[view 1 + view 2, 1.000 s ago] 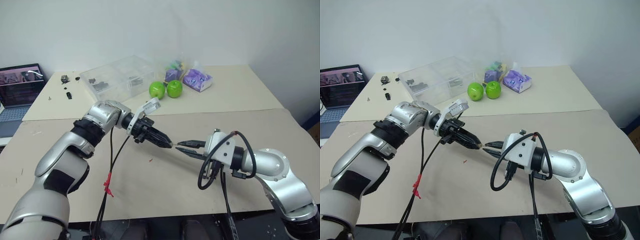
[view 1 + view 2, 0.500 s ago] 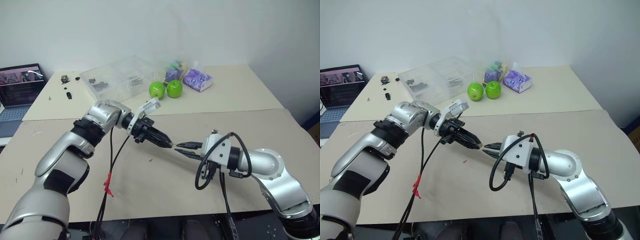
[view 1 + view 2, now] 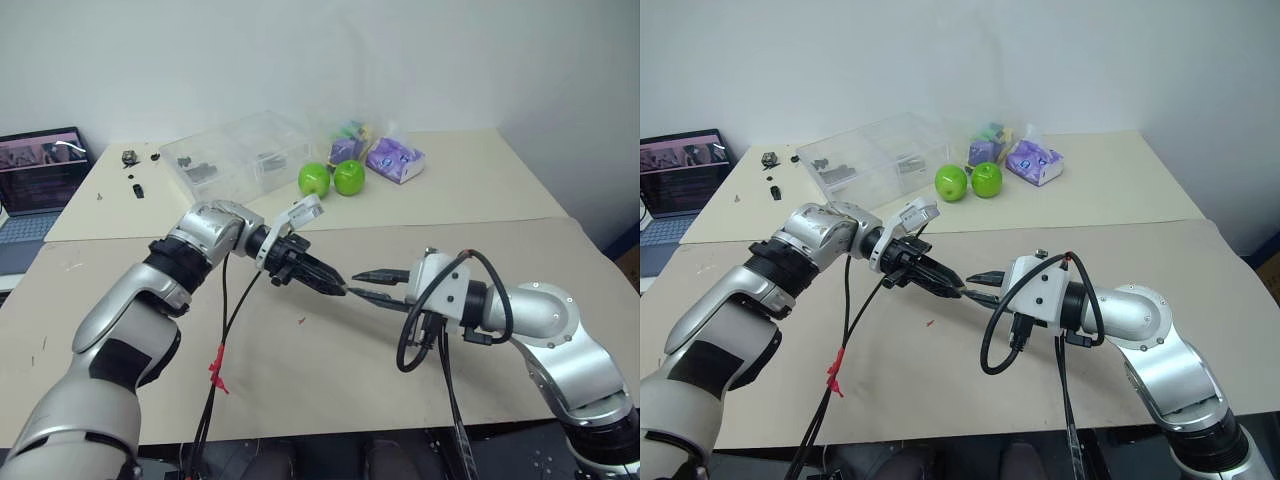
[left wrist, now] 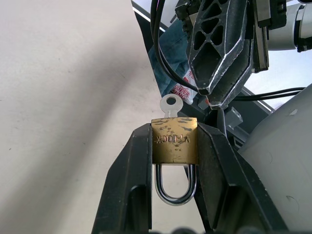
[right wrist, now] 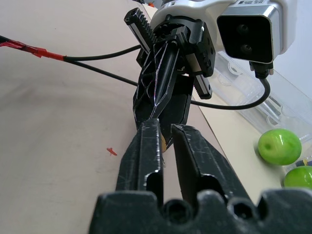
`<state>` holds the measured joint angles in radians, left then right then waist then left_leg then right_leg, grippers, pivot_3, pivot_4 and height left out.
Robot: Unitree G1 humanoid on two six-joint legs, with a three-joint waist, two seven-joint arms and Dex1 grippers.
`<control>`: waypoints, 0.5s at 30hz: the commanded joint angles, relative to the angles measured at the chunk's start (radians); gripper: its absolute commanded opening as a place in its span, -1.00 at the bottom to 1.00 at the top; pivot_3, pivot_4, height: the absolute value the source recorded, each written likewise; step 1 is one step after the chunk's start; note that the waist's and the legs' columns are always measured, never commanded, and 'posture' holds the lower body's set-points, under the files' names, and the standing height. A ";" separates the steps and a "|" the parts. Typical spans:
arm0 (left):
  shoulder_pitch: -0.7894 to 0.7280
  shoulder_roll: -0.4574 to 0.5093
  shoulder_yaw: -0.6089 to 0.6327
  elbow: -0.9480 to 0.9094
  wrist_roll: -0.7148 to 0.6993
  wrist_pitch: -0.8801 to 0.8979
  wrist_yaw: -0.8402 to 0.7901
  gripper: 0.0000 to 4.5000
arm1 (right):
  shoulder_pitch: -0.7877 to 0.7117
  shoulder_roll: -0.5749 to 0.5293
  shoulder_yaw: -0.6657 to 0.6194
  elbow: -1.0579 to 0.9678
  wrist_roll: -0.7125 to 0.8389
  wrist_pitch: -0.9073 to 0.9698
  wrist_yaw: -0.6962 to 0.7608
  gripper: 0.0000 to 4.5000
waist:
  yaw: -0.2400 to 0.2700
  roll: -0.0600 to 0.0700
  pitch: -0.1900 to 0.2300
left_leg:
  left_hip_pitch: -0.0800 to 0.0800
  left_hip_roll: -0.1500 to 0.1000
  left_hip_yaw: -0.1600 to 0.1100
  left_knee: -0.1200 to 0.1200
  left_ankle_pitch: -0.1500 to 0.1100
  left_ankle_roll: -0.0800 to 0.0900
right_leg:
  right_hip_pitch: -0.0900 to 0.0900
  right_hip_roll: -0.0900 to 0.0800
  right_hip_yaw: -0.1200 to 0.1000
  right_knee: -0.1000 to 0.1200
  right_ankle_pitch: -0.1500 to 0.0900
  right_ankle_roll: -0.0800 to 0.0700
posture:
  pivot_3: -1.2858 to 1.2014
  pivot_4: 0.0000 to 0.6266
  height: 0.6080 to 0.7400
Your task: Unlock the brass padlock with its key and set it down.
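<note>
**Over the tabletop: padlock pinched, key in place**

Above the beige tabletop (image 3: pixel 300 390), the left claw (image 4: pixel 174 146) is clenched on the brass padlock (image 4: pixel 174 140), its silver key (image 4: pixel 170 105) poking out. From three o'clock the right claw (image 3: pixel 368 284) meets it tip to tip, fingers parted. Two green apples (image 3: pixel 332 179) sit at twelve o'clock.

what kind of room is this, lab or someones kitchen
Probably a lab or workshop rather than a kitchen: plain work tables against a bare wall, a clear parts box with small hardware, and an open laptop at the side.
</note>
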<state>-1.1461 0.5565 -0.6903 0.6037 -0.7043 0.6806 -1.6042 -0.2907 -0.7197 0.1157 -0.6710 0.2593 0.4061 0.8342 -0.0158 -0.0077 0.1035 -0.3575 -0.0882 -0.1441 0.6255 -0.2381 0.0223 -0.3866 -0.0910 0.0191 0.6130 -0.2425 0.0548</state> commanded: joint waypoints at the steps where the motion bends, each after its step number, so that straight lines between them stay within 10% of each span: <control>1: -0.035 0.002 0.018 -0.012 0.000 -0.006 -0.010 -0.64 | -0.001 -0.010 -0.017 -0.033 0.001 -0.008 -0.004 -0.07 | 0.000 0.000 0.000 | 0.000 0.000 0.000 0.000 0.000 0.000 | 0.000 0.000 0.000 0.000 0.000 0.000 | 0.03 -0.52 1.00; 15: -0.028 0.013 0.020 -0.035 -0.004 0.008 -0.010 -0.64 | 0.024 -0.003 0.016 0.062 -0.066 -0.116 0.005 -0.07 | 0.000 0.000 0.000 | 0.000 0.000 0.000 0.000 0.000 0.000 | 0.000 0.000 0.000 0.000 0.000 0.000 | 0.03 -0.52 1.00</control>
<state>-1.1461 0.5586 -0.6902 0.5963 -0.7046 0.6840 -1.6044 -0.2470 -0.7269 0.1430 -0.6030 0.1989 0.3273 0.8397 -0.0160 -0.0077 0.1035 -0.3573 -0.0883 -0.1438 0.6257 -0.2381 0.0223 -0.3865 -0.0910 0.0192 0.6131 -0.2425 0.0548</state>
